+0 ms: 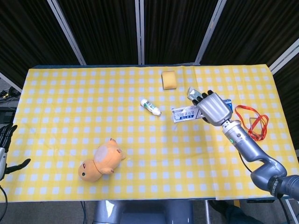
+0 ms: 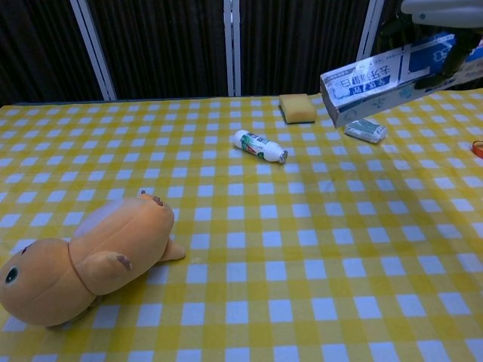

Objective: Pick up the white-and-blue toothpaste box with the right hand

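My right hand (image 1: pixel 214 108) grips the white-and-blue toothpaste box (image 1: pixel 185 113) and holds it well above the yellow checked table (image 1: pixel 140 158). In the chest view the toothpaste box (image 2: pixel 362 84) hangs high at the upper right, tilted with its left end lower, and only part of the right hand (image 2: pixel 445 15) shows at the top edge. The fingers wrap over the box's right half and hide it in the head view. My left hand (image 1: pixel 5 149) hangs off the table's left edge, fingers apart, holding nothing.
A plush orange toy (image 1: pixel 99 160) lies at the front left. A small white bottle (image 1: pixel 151 107) lies mid-table, a yellow sponge (image 1: pixel 169 79) at the back, a small foil packet (image 2: pixel 365 130) under the raised box, and a red lanyard (image 1: pixel 252 122) at the right.
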Robot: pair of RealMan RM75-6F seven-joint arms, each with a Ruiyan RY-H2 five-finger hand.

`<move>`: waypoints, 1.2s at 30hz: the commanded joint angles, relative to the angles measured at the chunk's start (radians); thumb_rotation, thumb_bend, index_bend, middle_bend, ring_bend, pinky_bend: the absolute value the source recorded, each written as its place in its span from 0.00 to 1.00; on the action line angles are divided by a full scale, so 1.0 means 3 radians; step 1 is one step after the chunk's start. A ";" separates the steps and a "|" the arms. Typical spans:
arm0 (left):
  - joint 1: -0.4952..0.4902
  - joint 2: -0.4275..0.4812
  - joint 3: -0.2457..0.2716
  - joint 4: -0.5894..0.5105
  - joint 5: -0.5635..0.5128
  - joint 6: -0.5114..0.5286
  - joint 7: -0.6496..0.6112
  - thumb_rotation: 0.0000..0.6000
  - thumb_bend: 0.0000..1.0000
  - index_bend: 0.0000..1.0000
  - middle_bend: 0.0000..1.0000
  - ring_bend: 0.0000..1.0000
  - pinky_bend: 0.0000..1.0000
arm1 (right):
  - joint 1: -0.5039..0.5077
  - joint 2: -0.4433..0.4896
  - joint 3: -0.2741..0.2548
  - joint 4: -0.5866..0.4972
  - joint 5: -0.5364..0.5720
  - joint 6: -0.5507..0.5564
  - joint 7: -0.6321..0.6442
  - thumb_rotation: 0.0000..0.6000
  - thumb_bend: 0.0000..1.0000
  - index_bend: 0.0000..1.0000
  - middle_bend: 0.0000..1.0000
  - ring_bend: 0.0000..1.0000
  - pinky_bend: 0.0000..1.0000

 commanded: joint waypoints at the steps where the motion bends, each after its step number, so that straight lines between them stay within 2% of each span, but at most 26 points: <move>1: 0.0007 0.0009 0.0010 -0.0004 0.0021 0.0015 -0.0019 1.00 0.02 0.00 0.00 0.00 0.00 | 0.0140 0.0324 0.0079 -0.0321 -0.0078 0.0173 -0.1360 1.00 0.20 0.47 0.49 0.42 0.42; 5: 0.0012 0.0013 0.0017 -0.0007 0.0036 0.0027 -0.0031 1.00 0.02 0.00 0.00 0.00 0.00 | 0.0209 0.0408 0.0064 -0.0383 -0.0273 0.0260 -0.2225 1.00 0.20 0.47 0.49 0.42 0.42; 10: 0.0002 0.0009 0.0026 -0.0012 0.0042 0.0007 -0.0016 1.00 0.02 0.00 0.00 0.00 0.00 | 0.0281 0.0485 0.0071 -0.0498 -0.0435 0.0275 -0.2813 1.00 0.21 0.47 0.49 0.42 0.41; 13: 0.0004 0.0008 0.0028 -0.0016 0.0042 0.0009 -0.0010 1.00 0.02 0.00 0.00 0.00 0.00 | 0.0277 0.0478 0.0055 -0.0551 -0.0429 0.0266 -0.2978 1.00 0.21 0.47 0.49 0.42 0.41; 17: 0.0006 0.0012 0.0023 -0.0013 0.0031 0.0012 -0.0020 1.00 0.02 0.00 0.00 0.00 0.00 | 0.0239 0.0458 0.0050 -0.0524 -0.0414 0.0337 -0.2989 1.00 0.21 0.47 0.49 0.42 0.41; 21: 0.0005 0.0013 0.0023 -0.0007 0.0027 0.0009 -0.0028 1.00 0.02 0.00 0.00 0.00 0.00 | 0.0103 0.0370 0.0052 -0.0492 -0.0193 0.0453 -0.2639 1.00 0.21 0.47 0.49 0.42 0.41; 25: 0.0005 0.0012 0.0026 -0.0010 0.0033 0.0011 -0.0025 1.00 0.02 0.00 0.00 0.00 0.00 | -0.0045 0.0202 0.0050 -0.0500 0.0184 0.0462 -0.1997 1.00 0.21 0.48 0.49 0.42 0.41; 27: 0.0005 0.0008 0.0030 -0.0013 0.0039 0.0012 -0.0010 1.00 0.02 0.00 0.00 0.00 0.00 | -0.0115 0.0092 0.0015 -0.0457 0.0415 0.0359 -0.1547 1.00 0.21 0.48 0.49 0.42 0.41; 32: -0.0002 -0.0011 0.0036 -0.0017 0.0032 -0.0006 0.0039 1.00 0.02 0.00 0.00 0.00 0.00 | -0.0161 -0.0159 -0.0142 -0.0113 0.0486 0.0193 -0.1019 1.00 0.21 0.48 0.49 0.42 0.41; 36: -0.0013 -0.0031 0.0034 -0.0008 0.0003 -0.0038 0.0075 1.00 0.02 0.00 0.00 0.00 0.00 | -0.0189 -0.0390 -0.0198 0.0117 0.0574 0.0100 -0.0643 1.00 0.21 0.47 0.49 0.42 0.41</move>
